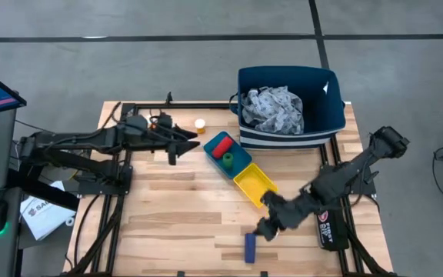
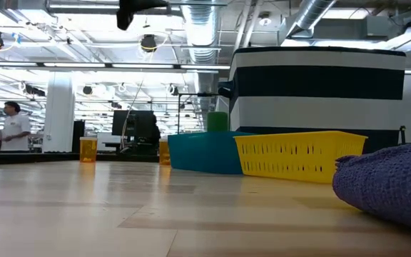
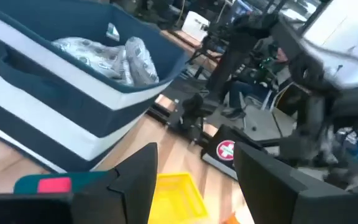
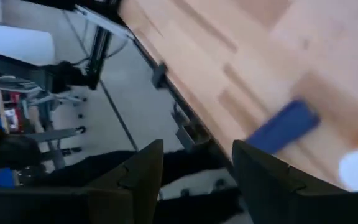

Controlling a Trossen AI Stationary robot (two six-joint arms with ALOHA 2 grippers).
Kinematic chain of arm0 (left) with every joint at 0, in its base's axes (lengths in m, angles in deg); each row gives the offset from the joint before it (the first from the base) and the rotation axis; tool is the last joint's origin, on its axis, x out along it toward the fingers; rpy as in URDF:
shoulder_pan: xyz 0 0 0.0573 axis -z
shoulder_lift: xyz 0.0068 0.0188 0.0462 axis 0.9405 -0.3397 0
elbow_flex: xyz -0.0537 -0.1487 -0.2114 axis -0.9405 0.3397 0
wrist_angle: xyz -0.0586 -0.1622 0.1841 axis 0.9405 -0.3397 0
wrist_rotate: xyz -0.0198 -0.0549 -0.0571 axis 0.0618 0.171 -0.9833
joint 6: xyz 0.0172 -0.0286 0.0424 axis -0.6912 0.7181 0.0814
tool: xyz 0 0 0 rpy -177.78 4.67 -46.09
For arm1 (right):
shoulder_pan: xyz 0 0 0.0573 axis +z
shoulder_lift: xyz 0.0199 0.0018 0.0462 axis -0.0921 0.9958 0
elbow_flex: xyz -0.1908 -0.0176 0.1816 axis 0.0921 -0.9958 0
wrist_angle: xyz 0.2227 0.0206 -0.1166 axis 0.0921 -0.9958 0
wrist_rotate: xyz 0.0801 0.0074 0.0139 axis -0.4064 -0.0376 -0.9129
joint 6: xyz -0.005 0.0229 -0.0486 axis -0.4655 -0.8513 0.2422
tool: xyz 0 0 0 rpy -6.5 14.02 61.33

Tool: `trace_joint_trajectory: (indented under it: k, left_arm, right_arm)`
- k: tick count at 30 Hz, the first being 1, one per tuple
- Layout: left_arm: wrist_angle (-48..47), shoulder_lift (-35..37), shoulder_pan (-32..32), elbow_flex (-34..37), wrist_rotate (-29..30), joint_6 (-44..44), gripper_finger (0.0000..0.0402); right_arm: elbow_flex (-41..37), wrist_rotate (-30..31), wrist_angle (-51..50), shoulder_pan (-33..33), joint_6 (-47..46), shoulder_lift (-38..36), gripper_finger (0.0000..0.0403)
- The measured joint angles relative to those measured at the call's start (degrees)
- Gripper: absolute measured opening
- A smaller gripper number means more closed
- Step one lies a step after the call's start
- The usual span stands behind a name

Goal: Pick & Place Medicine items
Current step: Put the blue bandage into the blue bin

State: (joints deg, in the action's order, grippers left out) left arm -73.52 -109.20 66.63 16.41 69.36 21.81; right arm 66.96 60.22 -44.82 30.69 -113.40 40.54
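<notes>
Thing in play: the small blue roll of bandage, lying flat on the bare wood of the table (image 1: 175, 215) near its front edge, apart from every tray.
Its long axis: runs roughly 12 to 6 o'clock in the overhead view, a narrow bar with its end pointing toward the trays.
Right gripper (image 1: 266, 228): just beside the roll, which lies at about 7 o'clock from its fingertips; the fingers stand parted with nothing between them, and the wrist view shows the roll (image 4: 283, 126) off beyond the gap, not inside it.
Left gripper (image 1: 184, 143): far across the table at about 11 o'clock from the roll, near the back edge; fingers parted and empty, with an orange pill bottle (image 1: 200, 125) just at its 2 o'clock.
Nearer arm: the right one, by a wide margin.
Likely next need: I'd say the right gripper has to shift toward 7 o'clock and turn so the fingers close across the roll's narrow sides.
Trays: blue tray (image 1: 237, 159) holds a red roll (image 1: 220, 146) and a green roll of bandage; yellow tray (image 1: 254, 185) lies at about 12 o'clock from the blue roll and looks empty.
</notes>
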Motion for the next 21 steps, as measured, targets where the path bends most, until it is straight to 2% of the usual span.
trace_joint_trajectory:
  k: [6,11,17,21]
  left_arm:
    - [-0.5,1.7,1.0,0.0,-0.2,0.1,0.0207]
    - [-0.2,1.7,1.1,0.0,-0.2,0.4,0.0207]
    - [0.0,1.7,1.0,0.0,0.0,-1.1,0.0209]
    - [0.2,1.6,0.9,0.0,0.0,-0.3,0.0209]
  right_arm:
    - [0.2,-0.8,11.2,7.7,-12.5,7.3,0.0189]
    - [5.0,-0.8,17.8,11.6,-19.1,15.3,0.0189]
    - [12.7,-2.1,15.4,12.2,-16.2,22.2,0.0189]
    - [18.6,-3.9,5.7,10.6,-13.9,25.2,0.0189]
